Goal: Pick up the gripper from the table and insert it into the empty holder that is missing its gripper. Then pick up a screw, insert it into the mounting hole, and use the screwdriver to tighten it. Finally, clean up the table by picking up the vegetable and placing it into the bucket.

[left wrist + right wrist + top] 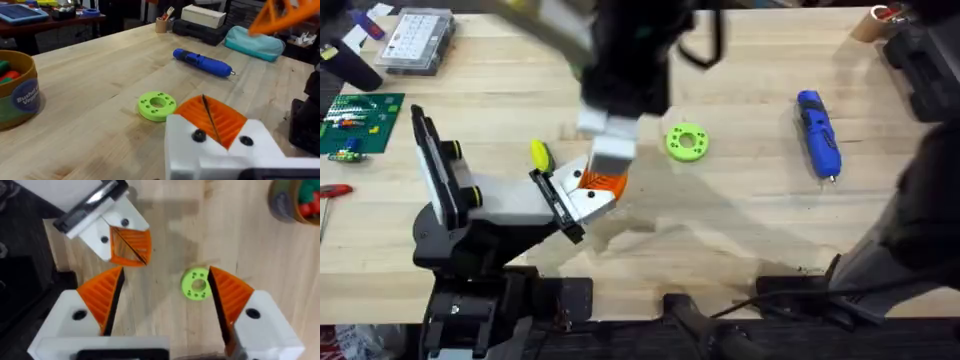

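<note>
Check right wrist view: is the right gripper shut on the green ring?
No, the right gripper is open, and the green ring lies free on the table between its pads.

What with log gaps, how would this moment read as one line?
left gripper: shut | right gripper: open, near green ring | vegetable: on table

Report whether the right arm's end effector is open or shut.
Open. In the right wrist view its orange pads stand wide apart; the green ring and bare table show between them.

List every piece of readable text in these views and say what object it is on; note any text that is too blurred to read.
"Bushel..." above "Vegg...", partly cut off: on the dark blue label of the bucket.
Green circuit board: markings too small to read.
Clear compartment box: no legible text.
</note>
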Action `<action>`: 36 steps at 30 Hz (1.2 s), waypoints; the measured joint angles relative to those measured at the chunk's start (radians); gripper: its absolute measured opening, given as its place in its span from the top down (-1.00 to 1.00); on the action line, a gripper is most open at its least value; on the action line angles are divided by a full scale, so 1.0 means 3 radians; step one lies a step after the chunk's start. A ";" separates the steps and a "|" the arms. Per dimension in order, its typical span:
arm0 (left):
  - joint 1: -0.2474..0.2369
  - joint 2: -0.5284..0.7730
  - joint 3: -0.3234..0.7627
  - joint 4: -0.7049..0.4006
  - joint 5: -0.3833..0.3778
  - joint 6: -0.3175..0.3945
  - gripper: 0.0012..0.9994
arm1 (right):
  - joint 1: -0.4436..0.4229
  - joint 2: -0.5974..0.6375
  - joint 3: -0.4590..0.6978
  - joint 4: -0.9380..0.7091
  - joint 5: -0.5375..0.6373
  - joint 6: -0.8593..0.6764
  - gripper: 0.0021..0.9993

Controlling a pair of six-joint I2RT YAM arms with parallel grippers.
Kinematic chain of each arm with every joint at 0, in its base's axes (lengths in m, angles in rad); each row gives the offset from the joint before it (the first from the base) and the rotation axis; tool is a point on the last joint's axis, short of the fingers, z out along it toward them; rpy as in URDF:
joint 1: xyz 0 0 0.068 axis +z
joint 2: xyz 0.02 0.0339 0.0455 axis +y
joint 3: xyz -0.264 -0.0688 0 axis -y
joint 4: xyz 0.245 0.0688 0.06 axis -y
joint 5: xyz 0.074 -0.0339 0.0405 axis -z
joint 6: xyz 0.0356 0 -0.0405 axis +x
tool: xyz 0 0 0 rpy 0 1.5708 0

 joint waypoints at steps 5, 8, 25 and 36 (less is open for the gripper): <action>0.0000 -0.0001 0.0000 0.0000 0.0000 0.0000 0.99 | -0.0206 -0.0247 0.0000 -0.0009 -0.0001 0.0033 -0.99; 0.0000 0.0000 0.0000 0.0000 0.0000 0.0000 0.99 | -0.0340 -0.0336 0.0000 -0.0012 -0.0004 0.0113 -0.99; 0.0000 0.0000 0.0000 0.0000 0.0000 0.0009 0.99 | -0.1197 -0.0364 -0.0095 -0.0013 -0.0338 0.0713 -0.99; 0.0000 0.0000 0.0000 0.0000 0.0000 0.0009 0.99 | -0.0959 -0.0348 -0.0894 -0.0013 -0.0581 0.0712 -0.99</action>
